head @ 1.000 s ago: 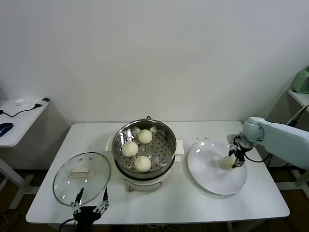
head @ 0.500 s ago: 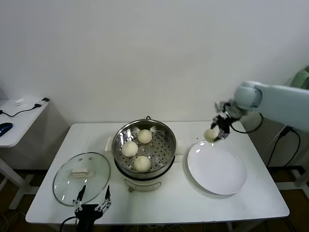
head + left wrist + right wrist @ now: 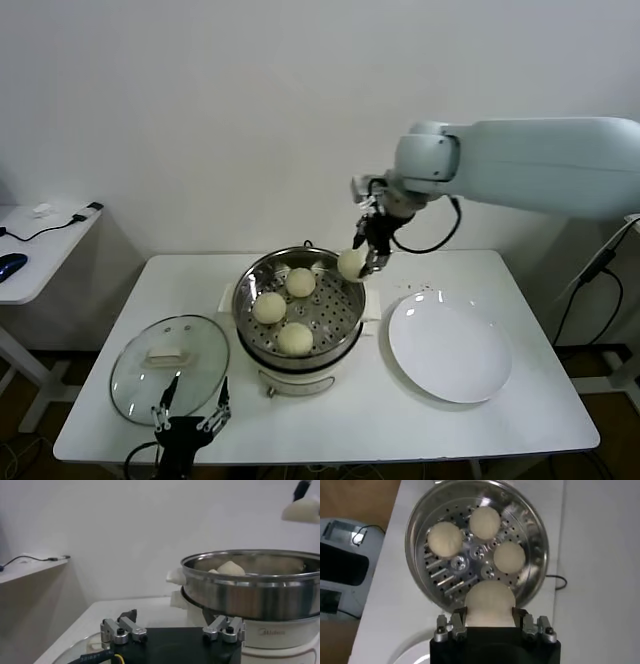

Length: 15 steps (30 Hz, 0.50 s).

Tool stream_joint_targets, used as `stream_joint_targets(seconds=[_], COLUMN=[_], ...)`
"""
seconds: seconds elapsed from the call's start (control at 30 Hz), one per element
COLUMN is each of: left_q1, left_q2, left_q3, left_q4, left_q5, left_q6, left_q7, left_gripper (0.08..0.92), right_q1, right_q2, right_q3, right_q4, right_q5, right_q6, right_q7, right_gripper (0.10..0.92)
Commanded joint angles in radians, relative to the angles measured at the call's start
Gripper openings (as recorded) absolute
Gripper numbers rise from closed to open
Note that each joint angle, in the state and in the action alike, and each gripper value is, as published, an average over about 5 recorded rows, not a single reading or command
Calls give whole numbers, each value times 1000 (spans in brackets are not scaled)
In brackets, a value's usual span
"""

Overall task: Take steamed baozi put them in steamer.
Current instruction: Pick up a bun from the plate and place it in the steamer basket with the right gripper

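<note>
Cream-white fourth baozi (image 3: 351, 264) gripped between right gripper (image 3: 368, 262) fingers, above the right rim of the steamer (image 3: 340, 330) at frame centre, three baozi (image 3: 295, 338) already inside. Next: lower to free tray area, release. Left gripper (image 3: 187, 420) idle, fingers spread, lower left.

A plain white wall (image 3: 200, 120) stood behind a white rectangular table (image 3: 330, 420), lit evenly. To the robot's left, a second white table (image 3: 40, 255) carried a black cable (image 3: 50, 228) and a dark computer mouse (image 3: 10, 266), well apart from the main table. Brown floor (image 3: 25, 405) showed between the two tables, and a pale green object (image 3: 625, 168) sat on a shelf at the right edge.
</note>
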Motion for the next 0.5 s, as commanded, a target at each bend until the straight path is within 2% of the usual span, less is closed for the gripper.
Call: stream_joint_targets(seconds=[0.03,0.23,0.5], left_q1=[3,-4,-8], left_q2=[1,-6,-8], left_q3=[1,-2,-5], left_q4=[-2,5,15], left_q5=[1,-2,-3], left_q6=[-1,4,6], left_q7=[0,2,2], left_gripper=[823,823,823], right_q1=[-169,-265,-306], right_q2=[179,193,181], right_q3=[2,20,28], right_q4=[-81,-143,-153], right_q5=[5,-58,-93], right_q6=[-46,-46,-46], right_q7=[71,87,90], right_gripper=[618,618,617])
